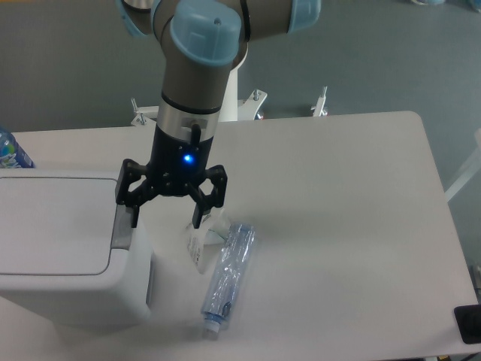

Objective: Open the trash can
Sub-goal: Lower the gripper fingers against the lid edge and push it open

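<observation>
The end effector (167,214) hung spread and empty, left of centre, best pressing squarely down on the bin's (45,297) grey tab (120,230).

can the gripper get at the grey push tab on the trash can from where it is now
Probably yes: the open gripper hangs beside the trash can, one finger over its grey tab, nothing between them.

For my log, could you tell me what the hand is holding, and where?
Nothing: the hand is open and empty beside the trash can.
</observation>
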